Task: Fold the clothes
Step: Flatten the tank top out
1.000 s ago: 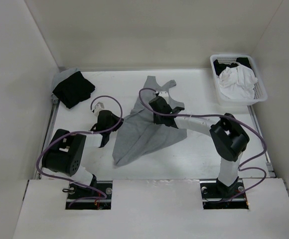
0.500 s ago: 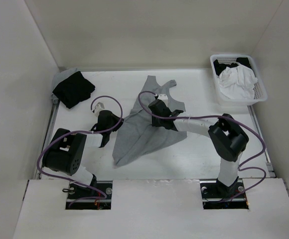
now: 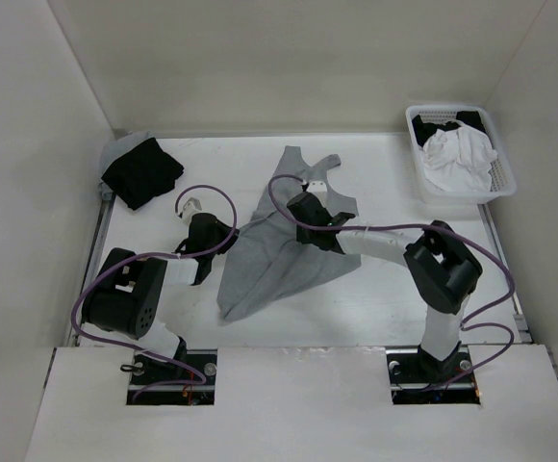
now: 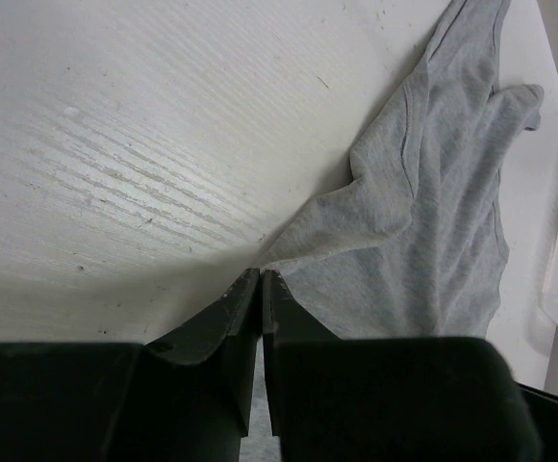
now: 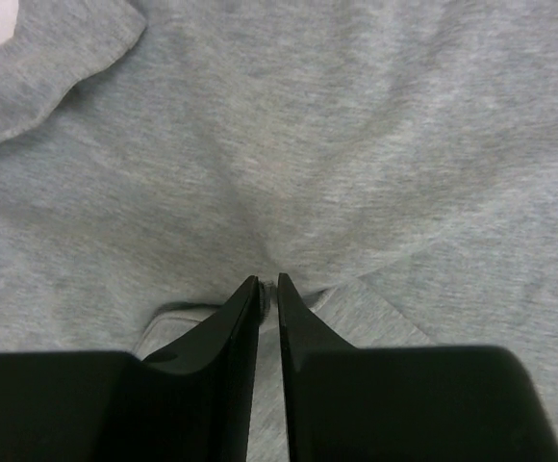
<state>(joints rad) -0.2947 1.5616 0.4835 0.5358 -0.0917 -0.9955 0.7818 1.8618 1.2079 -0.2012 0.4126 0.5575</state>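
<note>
Top view: shows grey tank top (image 3: 279, 252) crumpled in the middle of table (image 3: 375, 298), straps toward far wall. Puts left gripper (image 3: 223, 234) at its left edge, right gripper (image 3: 303, 205) on its upper middle. Also shows black garment (image 3: 142, 171) far left, basket (image 3: 506, 181) with white garment (image 3: 457, 159) far right.

Left wrist: shows left gripper (image 4: 261, 275) closed to a thin slit, tips pinching a corner of grey tank top (image 4: 433, 221) on bare table (image 4: 144, 144).

Right wrist: shows right gripper (image 5: 267, 279) nearly together, narrow gap, tips down in grey tank top (image 5: 308, 144), fabric puckered toward them, pinched.
</note>
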